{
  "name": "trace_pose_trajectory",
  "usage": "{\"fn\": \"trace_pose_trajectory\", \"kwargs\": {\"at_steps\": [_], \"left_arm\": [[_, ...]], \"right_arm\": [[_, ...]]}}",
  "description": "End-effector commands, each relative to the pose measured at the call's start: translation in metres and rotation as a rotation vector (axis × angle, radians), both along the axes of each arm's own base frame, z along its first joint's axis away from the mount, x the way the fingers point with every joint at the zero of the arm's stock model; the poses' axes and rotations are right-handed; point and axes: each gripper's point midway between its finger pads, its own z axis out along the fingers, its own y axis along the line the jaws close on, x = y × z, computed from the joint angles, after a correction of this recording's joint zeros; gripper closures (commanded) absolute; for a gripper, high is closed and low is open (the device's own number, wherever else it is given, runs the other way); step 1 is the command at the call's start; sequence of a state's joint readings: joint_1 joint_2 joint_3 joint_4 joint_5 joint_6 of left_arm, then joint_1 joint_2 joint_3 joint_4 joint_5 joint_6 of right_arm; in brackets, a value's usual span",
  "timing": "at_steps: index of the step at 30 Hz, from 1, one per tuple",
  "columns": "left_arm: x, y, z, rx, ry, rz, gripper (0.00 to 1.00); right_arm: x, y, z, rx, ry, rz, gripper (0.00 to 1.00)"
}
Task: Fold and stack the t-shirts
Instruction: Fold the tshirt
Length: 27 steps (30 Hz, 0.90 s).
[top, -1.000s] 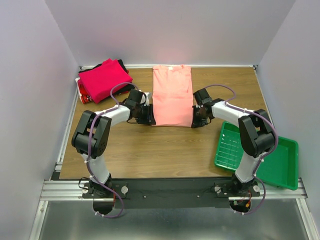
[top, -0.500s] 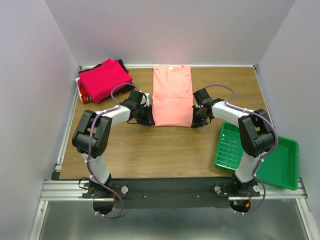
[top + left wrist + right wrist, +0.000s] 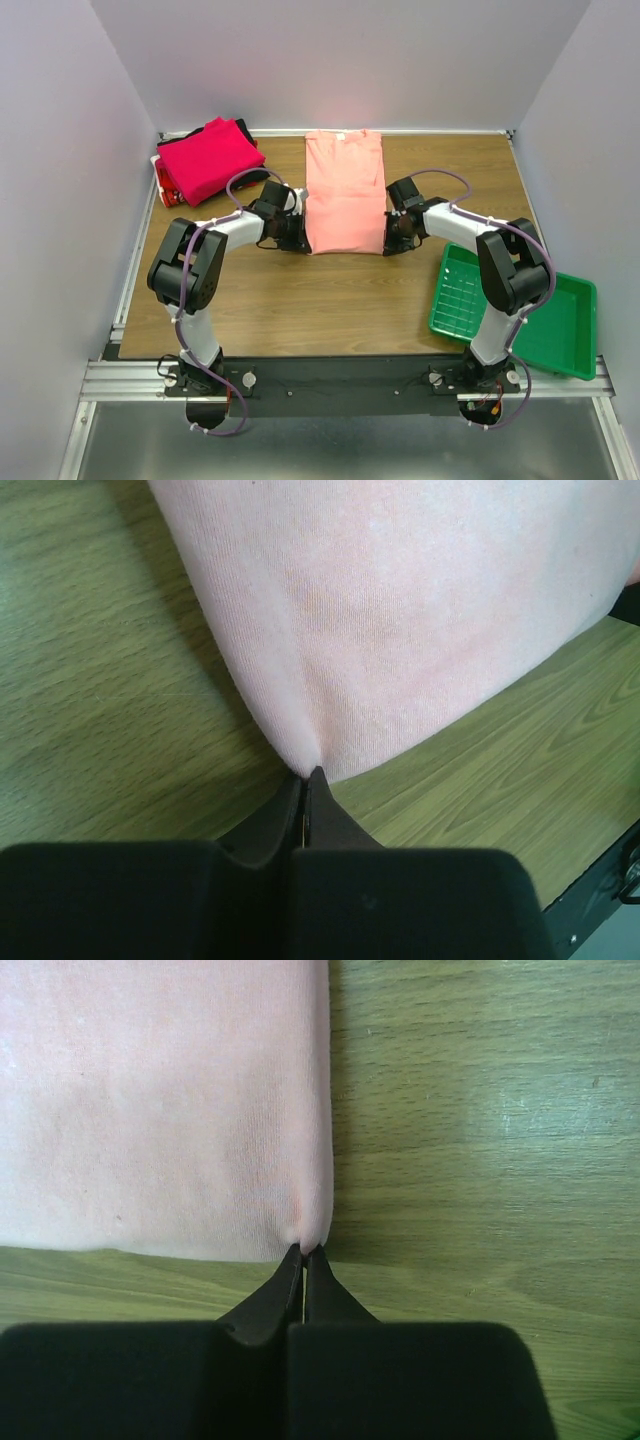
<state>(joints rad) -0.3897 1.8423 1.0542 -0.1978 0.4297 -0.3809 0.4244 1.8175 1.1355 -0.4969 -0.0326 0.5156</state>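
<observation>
The wood-grain desk (image 3: 300,300) carries a long salmon-pink cloth t-shirt (image 3: 345,190), lying flat, left of the green plastic tray (image 3: 560,320). The left gripper (image 3: 308,780) and right gripper (image 3: 304,1255) hold its near corners, jaws pinched shut. Both should lift evenly, hem taut, for a straight fold.

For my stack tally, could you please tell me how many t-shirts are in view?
4: salmon-pink shirt mid-table; magenta shirt, red shirt and black shirt stacked far left. Others may be hidden.

Left gripper (image 3: 305,776) and right gripper (image 3: 304,1252) pinched closed, arms bent inward.
</observation>
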Motion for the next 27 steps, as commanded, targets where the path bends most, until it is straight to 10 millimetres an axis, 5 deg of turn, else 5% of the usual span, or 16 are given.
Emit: {"fn": "trace_pose_trajectory", "kwargs": {"at_steps": [1, 17, 27], "left_arm": [[-0.017, 0.022, -0.023, 0.15, 0.052, -0.002, 1.0], [-0.021, 0.038, -0.004, 0.201, 0.013, 0.031, 1.0], [-0.036, 0.042, 0.034, 0.176, -0.026, 0.023, 1.0]], "right_arm": [[-0.01, -0.006, -0.005, -0.014, 0.022, -0.006, 1.0], [-0.019, -0.024, 0.008, -0.077, 0.008, -0.024, 1.0], [-0.037, -0.032, 0.056, -0.064, -0.032, 0.008, 1.0]]}}
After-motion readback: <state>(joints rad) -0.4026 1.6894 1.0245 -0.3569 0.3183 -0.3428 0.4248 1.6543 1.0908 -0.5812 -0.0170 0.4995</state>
